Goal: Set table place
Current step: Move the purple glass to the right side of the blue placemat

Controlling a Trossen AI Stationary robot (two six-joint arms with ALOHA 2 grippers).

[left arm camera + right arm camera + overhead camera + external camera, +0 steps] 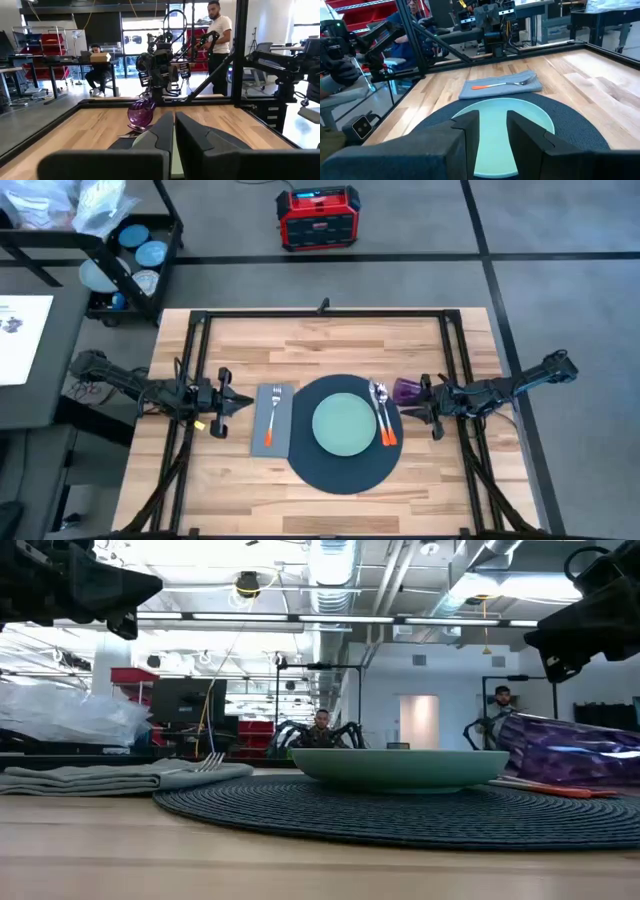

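A dark round mat (340, 472) lies mid-table with a pale green plate (345, 425) on it. Left of the mat a grey napkin (272, 430) carries an orange-handled fork (502, 84). A knife and a spoon (383, 415) lie on the mat, right of the plate. The purple cup (407, 390) lies on its side at the mat's right edge (580, 750). My right gripper (412, 409) hovers open just near of the cup, pointing at the plate. My left gripper (245, 402) hovers shut left of the napkin. Both are above the table.
A black frame rail (320, 313) runs around the table's far and side edges. A black cart with blue plates (130, 260) stands beyond the far left corner, and a red box (318, 218) sits on the floor behind. Bare wood (330, 515) lies near the front edge.
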